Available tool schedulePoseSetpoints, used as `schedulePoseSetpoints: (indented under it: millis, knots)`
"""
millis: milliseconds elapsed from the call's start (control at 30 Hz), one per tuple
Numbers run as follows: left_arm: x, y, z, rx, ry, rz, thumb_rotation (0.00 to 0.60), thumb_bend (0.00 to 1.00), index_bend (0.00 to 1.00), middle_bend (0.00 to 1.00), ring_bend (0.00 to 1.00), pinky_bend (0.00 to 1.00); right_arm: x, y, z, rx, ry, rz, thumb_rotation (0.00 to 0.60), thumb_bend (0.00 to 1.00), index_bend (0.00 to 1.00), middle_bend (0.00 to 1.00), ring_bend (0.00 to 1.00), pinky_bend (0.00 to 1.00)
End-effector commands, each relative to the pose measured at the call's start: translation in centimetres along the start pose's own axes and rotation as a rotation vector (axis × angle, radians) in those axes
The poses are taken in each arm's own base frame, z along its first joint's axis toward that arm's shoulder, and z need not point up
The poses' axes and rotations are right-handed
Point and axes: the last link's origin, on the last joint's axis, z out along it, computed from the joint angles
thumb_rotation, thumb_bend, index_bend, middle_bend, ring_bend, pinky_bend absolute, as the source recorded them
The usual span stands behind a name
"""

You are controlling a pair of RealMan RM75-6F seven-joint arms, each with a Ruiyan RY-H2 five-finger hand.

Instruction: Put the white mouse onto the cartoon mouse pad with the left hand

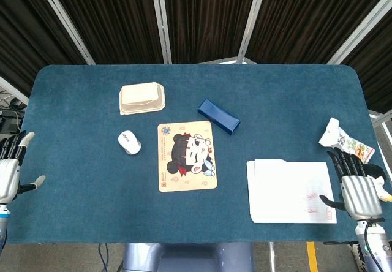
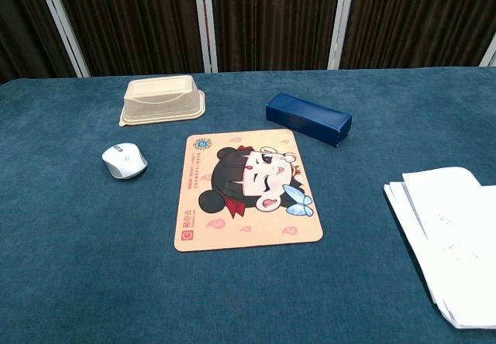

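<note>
The white mouse (image 1: 129,142) (image 2: 124,160) lies on the blue table, just left of the cartoon mouse pad (image 1: 187,155) (image 2: 244,187), which is flat with a cartoon face on it. Only the head view shows my hands. My left hand (image 1: 11,165) hovers at the table's left edge, fingers spread and holding nothing, well left of the mouse. At the right front corner my right hand (image 1: 357,185) is also spread with nothing in it.
A beige lidded food box (image 1: 142,97) (image 2: 162,100) sits behind the mouse. A dark blue box (image 1: 218,116) (image 2: 308,118) lies behind the pad's right corner. White papers (image 1: 291,191) (image 2: 452,235) and a snack packet (image 1: 343,141) are at the right.
</note>
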Motion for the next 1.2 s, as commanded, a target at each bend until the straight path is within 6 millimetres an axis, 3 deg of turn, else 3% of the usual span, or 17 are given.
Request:
schedulePoseSetpoints:
  millis: [33,1200]
  knots:
    - [0.00,0.00,0.01,0.000,0.000,0.000,0.600,0.19,0.08,0.00,0.00,0.00,-0.01,-0.01,0.01,0.000,0.000,0.000,0.600,0.11,0.00,0.00,0.00,0.00]
    - [-0.10,0.19,0.15,-0.010,-0.007,0.029,0.600,0.19,0.08,0.00,0.00,0.00,0.00,0.01,-0.02,0.000,0.000,0.000,0.600,0.11,0.00,0.00,0.00,0.00]
